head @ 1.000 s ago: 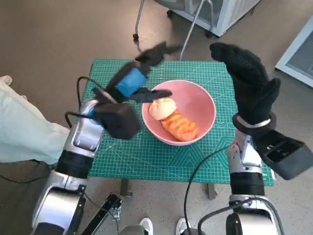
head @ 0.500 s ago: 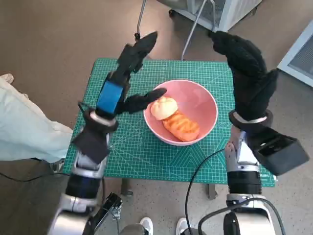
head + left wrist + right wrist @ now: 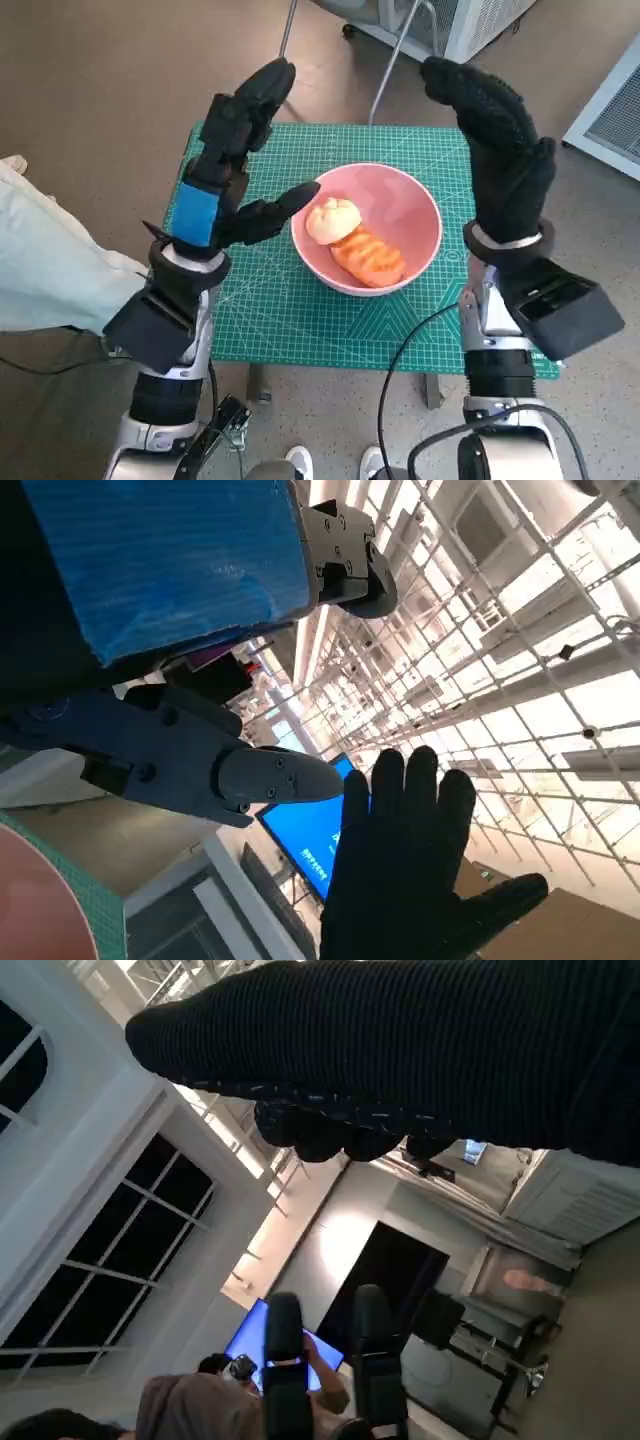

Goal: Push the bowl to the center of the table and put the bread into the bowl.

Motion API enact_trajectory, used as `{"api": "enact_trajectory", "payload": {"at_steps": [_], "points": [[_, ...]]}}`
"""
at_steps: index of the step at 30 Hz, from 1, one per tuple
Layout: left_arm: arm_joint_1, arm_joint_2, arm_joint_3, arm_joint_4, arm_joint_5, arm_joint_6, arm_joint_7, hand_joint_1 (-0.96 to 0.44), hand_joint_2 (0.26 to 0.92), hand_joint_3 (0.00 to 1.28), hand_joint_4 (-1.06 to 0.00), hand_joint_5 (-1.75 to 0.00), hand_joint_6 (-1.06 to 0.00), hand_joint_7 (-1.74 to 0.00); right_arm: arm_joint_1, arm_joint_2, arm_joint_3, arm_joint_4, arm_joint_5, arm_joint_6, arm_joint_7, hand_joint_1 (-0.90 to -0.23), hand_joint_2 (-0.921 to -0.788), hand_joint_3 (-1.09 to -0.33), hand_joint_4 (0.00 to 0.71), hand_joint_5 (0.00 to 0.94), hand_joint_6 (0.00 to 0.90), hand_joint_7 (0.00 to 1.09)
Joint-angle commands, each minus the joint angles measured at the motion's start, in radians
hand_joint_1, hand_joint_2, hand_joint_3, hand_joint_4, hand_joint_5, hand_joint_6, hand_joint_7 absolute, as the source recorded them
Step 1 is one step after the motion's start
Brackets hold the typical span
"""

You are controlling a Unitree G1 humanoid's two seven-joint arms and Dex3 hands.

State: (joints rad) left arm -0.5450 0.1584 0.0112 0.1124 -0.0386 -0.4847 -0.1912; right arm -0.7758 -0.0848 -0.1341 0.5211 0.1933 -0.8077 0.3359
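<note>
A pink bowl (image 3: 402, 205) stands near the middle of the green cutting mat (image 3: 300, 310) on the small table. Inside it lie a pale round bun (image 3: 331, 219) and an orange-brown loaf (image 3: 368, 258). My left hand (image 3: 228, 165) is raised upright left of the bowl, fingers spread, holding nothing. My right hand (image 3: 497, 150) is lifted upright to the bowl's right, open and empty too. In the left wrist view my left hand's fingers (image 3: 200, 765) point up toward the ceiling and the gloved right hand (image 3: 415, 870) shows beyond; a sliver of the bowl (image 3: 40, 905) sits in the corner.
A person's pale sleeve (image 3: 45, 265) lies beside the table's left edge. Metal chair legs (image 3: 285, 40) and a white cabinet (image 3: 470, 25) stand beyond the far edge. In the right wrist view, people (image 3: 200, 1405) sit across the room near a blue screen (image 3: 262, 1335).
My left hand has swung from lying over the bowl's left rim to standing upright with fingers spread. The right hand stayed raised, shifting only slightly. Bowl and bread have not moved.
</note>
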Motion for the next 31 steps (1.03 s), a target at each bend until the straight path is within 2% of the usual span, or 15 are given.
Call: {"api": "enact_trajectory", "payload": {"at_steps": [1,10,31], "points": [[0.016,0.011,0.012,-0.023,-0.002,-0.002,0.000,-0.27,0.921,0.25,-0.28,-0.03,-0.08,-0.55,-0.003,-0.011,0.005,-0.001,0.003,0.015,0.000,-0.634,-0.921,-0.814,0.253,0.019,-0.001,0.78],[0.014,0.012,0.024,-0.022,-0.022,0.002,-0.007,-0.27,0.921,0.25,-0.27,-0.02,-0.07,-0.55,-0.007,-0.011,0.012,-0.009,0.018,0.031,0.008,-0.621,-0.921,-0.812,0.253,0.017,0.010,0.79],[0.017,0.003,0.027,-0.035,-0.042,0.037,-0.017,-0.26,0.921,0.25,-0.28,-0.02,-0.08,-0.54,-0.008,-0.017,0.026,-0.004,0.005,0.042,0.005,-0.626,-0.921,-0.812,0.259,0.017,0.013,0.80]]}}
